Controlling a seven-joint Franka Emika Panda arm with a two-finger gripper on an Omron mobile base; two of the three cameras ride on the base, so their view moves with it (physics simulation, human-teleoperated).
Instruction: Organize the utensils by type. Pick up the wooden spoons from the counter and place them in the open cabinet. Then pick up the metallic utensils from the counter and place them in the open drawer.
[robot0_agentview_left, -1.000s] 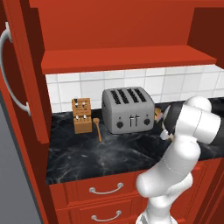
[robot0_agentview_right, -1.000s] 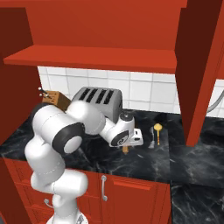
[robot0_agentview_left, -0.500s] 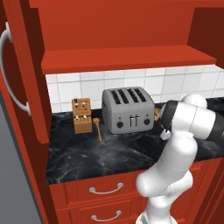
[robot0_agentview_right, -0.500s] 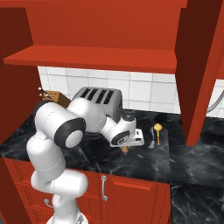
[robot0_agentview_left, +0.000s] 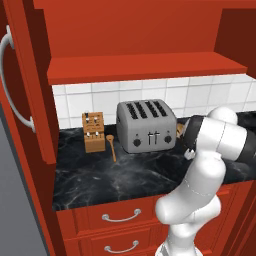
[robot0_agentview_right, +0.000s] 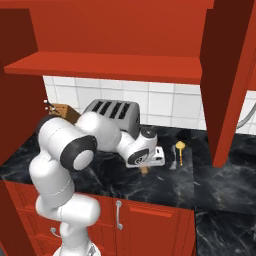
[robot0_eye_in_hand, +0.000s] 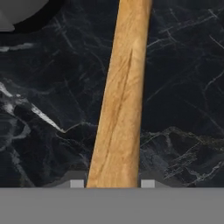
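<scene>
Cabinet shelf (robot0_agentview_left: 145, 67): I see it bare | end effector (robot0_eye_in_hand: 112, 183): narrowed onto wooden spoon handle (robot0_eye_in_hand: 122, 96) on counter (robot0_eye_in_hand: 52, 109) | right base: gold-tinted piece (robot0_agentview_right: 180, 146).

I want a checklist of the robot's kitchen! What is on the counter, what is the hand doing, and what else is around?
Surface: black marble counter, dry and unbroken.
Job's things: one wooden spoon lies between the knife block and toaster; a second wooden spoon sits between the fingertips; a gold-tinted utensil lies right of the gripper.
Clutter: knife block, silver toaster.
Grippers: gripper is low over the counter, fingers on either side of the spoon handle; a firm grip cannot be confirmed.
Cables: nothing seen.
Surroundings: red shelf, white tiles, red drawer fronts below.
</scene>
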